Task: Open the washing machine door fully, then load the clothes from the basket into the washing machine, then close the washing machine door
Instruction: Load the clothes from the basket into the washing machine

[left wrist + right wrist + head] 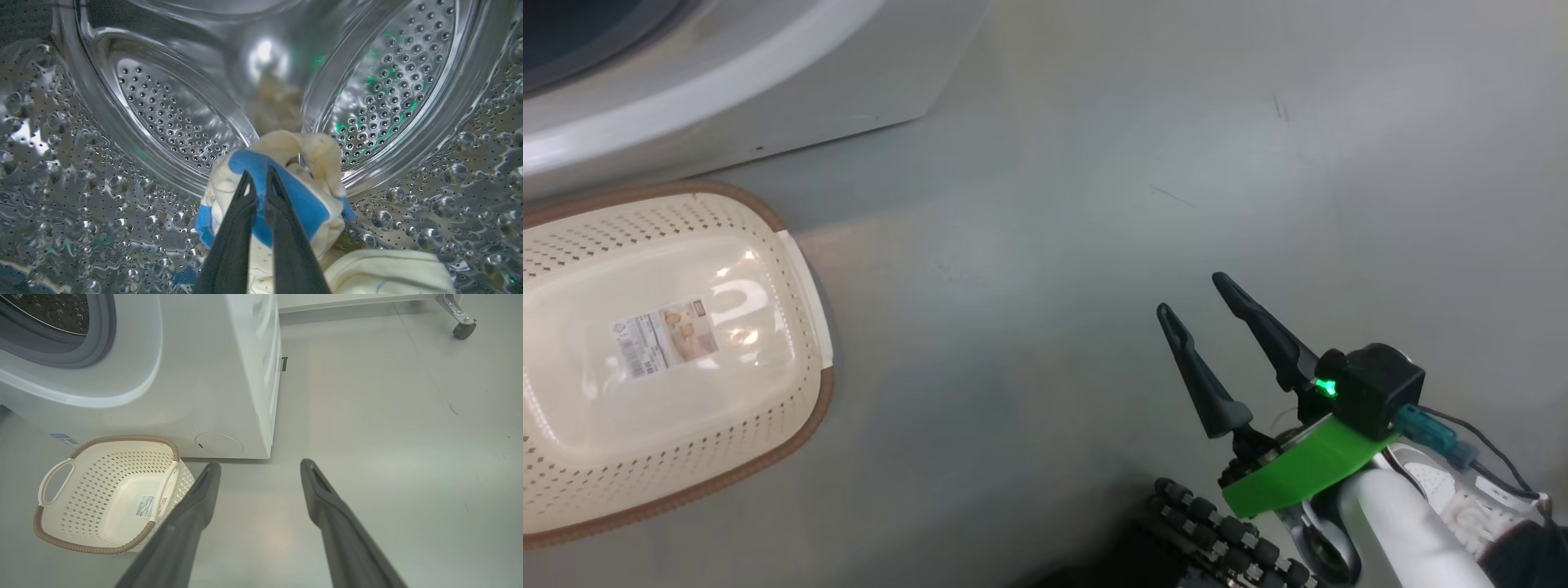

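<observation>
In the left wrist view my left gripper (258, 173) is deep inside the washing machine's perforated steel drum (171, 118). It is shut on cream-yellow clothes (310, 204) at a bright blue patch. Another cream garment (388, 269) lies on the drum floor at the lower right. The basket (821, 400) stands on the floor in front of the white washing machine (212, 375), showing just its label inside. My right gripper (1188, 294) hangs open over bare floor to the right of the basket (94, 549); its fingers hold nothing (259, 464). The washing machine door is out of view.
The machine's grey seal (98, 343) rings the drum opening at the upper left of the right wrist view. A wheeled metal frame's caster (463, 328) stands on the grey floor (388, 437) to the machine's right. My robot base (1217, 531) shows at the bottom of the head view.
</observation>
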You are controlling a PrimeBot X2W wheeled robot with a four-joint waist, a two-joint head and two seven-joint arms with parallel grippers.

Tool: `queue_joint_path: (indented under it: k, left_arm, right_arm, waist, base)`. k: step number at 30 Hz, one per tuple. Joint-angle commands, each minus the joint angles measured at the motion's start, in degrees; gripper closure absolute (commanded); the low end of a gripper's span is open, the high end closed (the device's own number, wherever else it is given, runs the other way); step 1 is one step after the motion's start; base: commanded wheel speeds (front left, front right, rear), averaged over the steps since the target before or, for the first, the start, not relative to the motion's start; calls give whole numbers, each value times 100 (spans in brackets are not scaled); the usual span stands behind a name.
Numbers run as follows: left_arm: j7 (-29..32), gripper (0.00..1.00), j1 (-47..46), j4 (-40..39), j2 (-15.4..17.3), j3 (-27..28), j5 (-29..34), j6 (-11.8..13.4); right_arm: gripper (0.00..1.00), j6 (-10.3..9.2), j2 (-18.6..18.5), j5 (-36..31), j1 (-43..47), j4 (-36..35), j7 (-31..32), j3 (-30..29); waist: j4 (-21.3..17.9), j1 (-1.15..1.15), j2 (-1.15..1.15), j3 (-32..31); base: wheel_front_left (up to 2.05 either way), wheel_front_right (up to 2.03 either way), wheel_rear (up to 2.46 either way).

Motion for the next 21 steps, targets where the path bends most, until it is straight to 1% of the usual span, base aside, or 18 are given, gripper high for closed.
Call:
queue_joint_path:
  k: [1, 4, 7, 11, 12, 13, 15, 16, 17, 18, 20, 21]
  left_arm:
    - [-95, 100, -287, -269, 276, -16, 47, -5]
    - [-137, 100, -309, -366, 366, -70, 101, -11]
    - [-98, 100, -262, -144, 435, -195, 186, -63]
    - [81, 100, -343, 107, 412, -221, 148, -82]
    - [103, 98, -362, 141, 393, -228, 135, -98]
    - [157, 89, -382, 183, 376, -224, 114, -96]
    - [247, 81, -415, 245, 344, -247, 99, -120]
    - [325, 71, -428, 280, 325, -249, 80, -137]
    - [402, 60, -436, 309, 308, -275, 83, -168]
    - [402, 60, -436, 309, 308, -275, 83, -168]
    - [599, 0, -450, 369, 271, -261, 30, -169]
    - [715, 0, -446, 395, 247, -253, -2, -186]
  right_arm:
    - [0, -16, -47, 47, 143, -158, -37, 92]
    - [0, -16, -32, 68, 114, -155, -37, 111]
    - [0, -16, -15, 91, 105, -132, -37, 130]
    - [0, -16, 3, 104, 124, -117, -37, 133]
    - [0, -16, 7, 105, 127, -115, -37, 128]
    - [0, -16, 10, 106, 128, -110, -37, 123]
    - [0, -16, 18, 108, 126, -98, -37, 119]
    - [0, -16, 21, 109, 122, -94, -37, 117]
    - [0, -16, 24, 109, 118, -92, -37, 111]
    - [0, -16, 24, 109, 118, -92, -37, 111]
    - [0, -16, 30, 106, 110, -92, -37, 107]
    - [0, -16, 32, 105, 109, -92, -37, 105]
  waist:
    - [-72, 0, 0, 103]
    - [-151, 0, 0, 194]
    - [-221, 0, 0, 210]
    - [-257, 0, 0, 224]
    - [-256, 0, 0, 223]
    - [-254, 0, 0, 220]
    - [-246, 0, 0, 210]
    - [-241, 0, 0, 201]
    - [-233, 0, 0, 194]
    - [-233, 0, 0, 194]
    - [-214, 0, 0, 182]
    - [-199, 0, 0, 174]
  base:
    - [0, 0, 0]
    - [0, 0, 0]
    - [0, 0, 0]
    - [0, 0, 0]
    - [0, 0, 0]
    - [0, 0, 0]
    - [0, 0, 0]
    - [0, 0, 0]
    - [0, 0, 0]
    - [0, 0, 0]
    - [0, 0, 0]
    - [0, 0, 0]
